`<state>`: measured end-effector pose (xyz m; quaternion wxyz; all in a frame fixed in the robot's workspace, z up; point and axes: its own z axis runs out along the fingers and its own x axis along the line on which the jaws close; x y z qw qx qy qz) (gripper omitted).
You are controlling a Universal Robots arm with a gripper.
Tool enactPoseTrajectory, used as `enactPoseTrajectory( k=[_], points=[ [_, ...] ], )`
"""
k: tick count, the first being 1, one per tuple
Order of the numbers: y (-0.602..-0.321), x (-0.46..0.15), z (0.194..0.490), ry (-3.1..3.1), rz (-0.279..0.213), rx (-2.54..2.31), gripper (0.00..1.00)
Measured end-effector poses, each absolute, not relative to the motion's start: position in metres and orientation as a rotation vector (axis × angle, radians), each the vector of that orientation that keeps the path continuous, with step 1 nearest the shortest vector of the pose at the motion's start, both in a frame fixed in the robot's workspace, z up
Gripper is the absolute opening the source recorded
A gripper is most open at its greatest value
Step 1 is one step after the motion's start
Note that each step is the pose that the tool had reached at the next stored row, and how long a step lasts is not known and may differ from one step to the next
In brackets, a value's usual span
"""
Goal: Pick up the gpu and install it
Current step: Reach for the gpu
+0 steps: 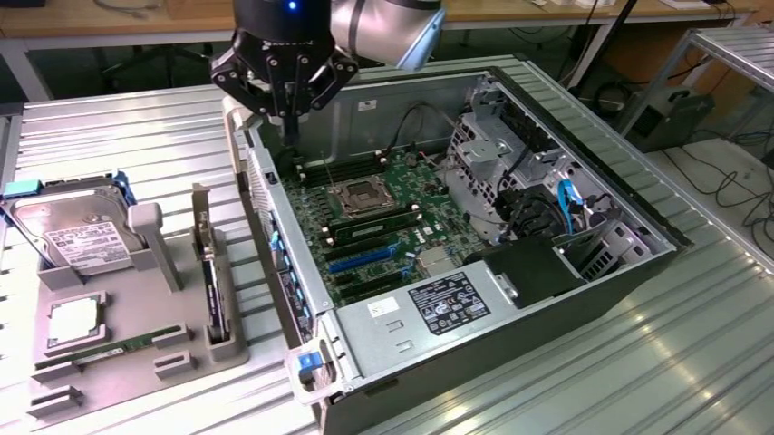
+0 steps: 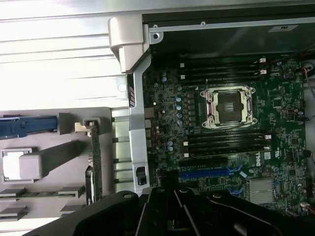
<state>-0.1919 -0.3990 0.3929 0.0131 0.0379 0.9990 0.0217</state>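
1. In the exterior view the light is bright and even, and it seems to come from overhead.
2. The ribbed metal desk [image 1: 677,362] shows pale streaks of glare, strongest toward the exterior view's lower right.
3. The inside of the open computer case [image 1: 568,326] is darker than the desk around it, with soft shadows.
4. In the wrist view the desk is blown out to near white.
5. There the motherboard [image 2: 221,128] looks dim with a bluish-green cast.
6. The claw [image 2: 170,196] is a nearly black silhouette.

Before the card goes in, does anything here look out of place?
Nothing stands out. The gpu stands on edge in its slot on the tray, the computer case lies open, and the end effector hangs shut and empty above it.
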Motion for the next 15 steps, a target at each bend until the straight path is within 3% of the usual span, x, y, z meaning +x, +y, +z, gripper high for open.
enactPoseTrajectory(
  k=[15],
  points=[
    [-0.399,-0.209,0.392,3.112,0.068,0.118,0.11]
  ],
)
